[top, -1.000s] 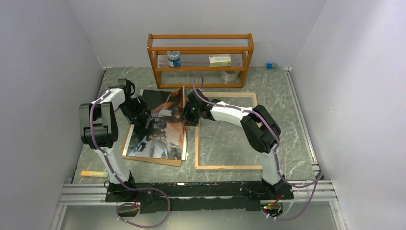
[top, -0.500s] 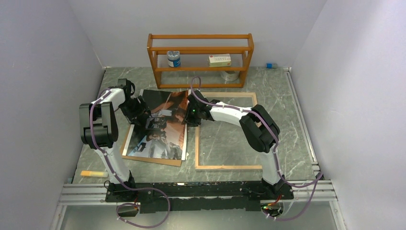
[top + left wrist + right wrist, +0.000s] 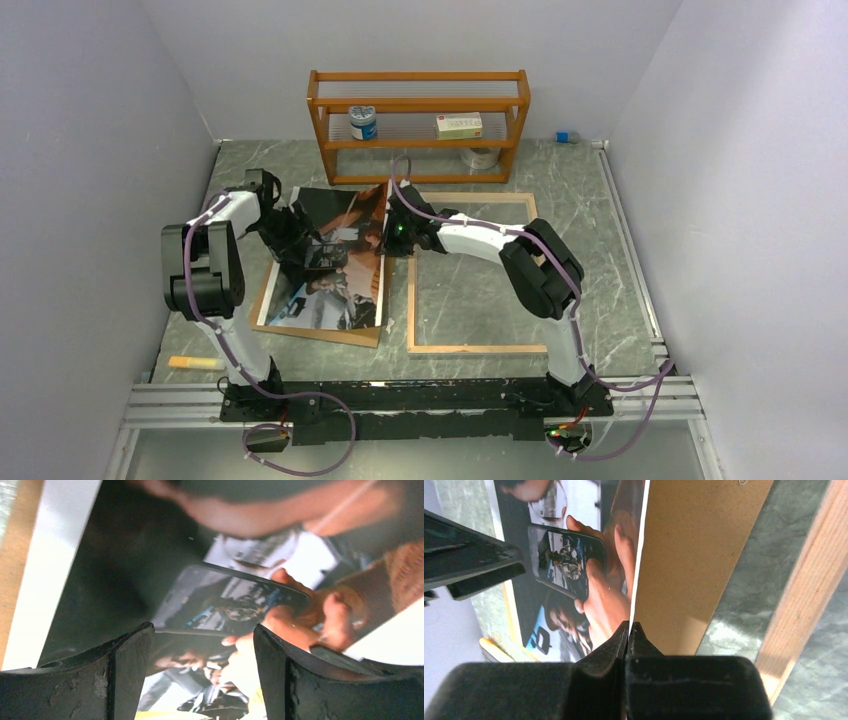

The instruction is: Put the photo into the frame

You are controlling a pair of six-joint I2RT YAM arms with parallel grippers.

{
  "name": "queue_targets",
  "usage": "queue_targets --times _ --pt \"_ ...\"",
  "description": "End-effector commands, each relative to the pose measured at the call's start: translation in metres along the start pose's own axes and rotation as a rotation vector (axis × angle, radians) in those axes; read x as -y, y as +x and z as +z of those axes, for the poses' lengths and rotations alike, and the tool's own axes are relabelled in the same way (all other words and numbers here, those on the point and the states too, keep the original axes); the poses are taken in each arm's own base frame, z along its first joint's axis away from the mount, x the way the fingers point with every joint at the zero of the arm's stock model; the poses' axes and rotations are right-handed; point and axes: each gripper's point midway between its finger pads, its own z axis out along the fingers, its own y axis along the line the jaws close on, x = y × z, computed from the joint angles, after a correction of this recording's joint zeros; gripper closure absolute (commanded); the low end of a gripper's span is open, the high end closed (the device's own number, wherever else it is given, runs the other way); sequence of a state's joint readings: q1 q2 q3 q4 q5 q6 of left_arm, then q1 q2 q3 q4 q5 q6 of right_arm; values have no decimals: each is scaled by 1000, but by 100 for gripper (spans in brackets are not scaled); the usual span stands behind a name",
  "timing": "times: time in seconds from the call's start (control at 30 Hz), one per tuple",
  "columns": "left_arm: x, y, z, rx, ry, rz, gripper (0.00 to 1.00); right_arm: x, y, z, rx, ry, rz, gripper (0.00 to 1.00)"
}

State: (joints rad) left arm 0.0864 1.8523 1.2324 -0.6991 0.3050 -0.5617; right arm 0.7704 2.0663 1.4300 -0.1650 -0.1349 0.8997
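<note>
Pinching the photo (image 3: 574, 580) by its right-hand edge is my right gripper (image 3: 629, 625); on the right wrist view its two fingers are pressed together, with only the thin white line of the sheet running out from between them; I read that as clamped on the paper alone, not on the brown backing board (image 3: 694, 555) that shows just past that edge. I judge the grip sits at the edge because a flat sheet offers nothing else to take hold of; it is also the side nearest the frame (image 3: 480, 349). From above, that edge looks a little raised near the far corner, while the rest of the sheet lies on the board.

My left gripper (image 3: 201, 627) is over the middle of the print with its fingers spread wide apart and nothing between them but the picture below; whether the tips rest on the paper I cannot tell; my guess is that it is there to steady the sheet.

Lying flat on the table (image 3: 250, 165), the frame is just to the right of the board, its left rim close beside the board's right side; the wood-coloured rim faces up, which I take to mean back side up and open to receive the print. Its outline is close to square from above; I judge its long axis runs from the arm bases toward the shelf rack (image 3: 420, 105); the photo's long axis runs much the same way, turned slightly out of square with the frame.
</note>
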Motion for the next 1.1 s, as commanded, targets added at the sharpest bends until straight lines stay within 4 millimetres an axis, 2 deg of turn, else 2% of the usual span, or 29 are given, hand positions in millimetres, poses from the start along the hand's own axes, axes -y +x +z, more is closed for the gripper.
queue_targets --times 0.0,0.17,0.23,0.37,0.47,0.57,0.73,0.9,1.07 --pt "49 1 -42 55 196 116 22 -24 -19 -34 88 -31 -123 100" --pt "91 8 -86 114 295 247 20 -22 -24 -77 114 17 -287 100" --pt "101 6 -104 151 319 271 20 -23 -25 -100 110 28 -352 100" --pt "120 12 -132 183 359 322 19 -24 -30 -157 102 69 -498 100" --pt "122 14 -142 193 361 332 19 -11 -36 -200 67 130 -536 100" --pt "120 18 -144 194 361 338 19 7 -49 -246 76 211 -516 100" --pt "112 27 -129 165 340 328 19 39 -69 -318 122 312 -413 100" --pt "112 33 -116 132 332 336 19 57 -84 -363 200 419 -388 100" --pt "114 39 -104 100 308 353 20 72 -95 -398 245 553 -431 100"
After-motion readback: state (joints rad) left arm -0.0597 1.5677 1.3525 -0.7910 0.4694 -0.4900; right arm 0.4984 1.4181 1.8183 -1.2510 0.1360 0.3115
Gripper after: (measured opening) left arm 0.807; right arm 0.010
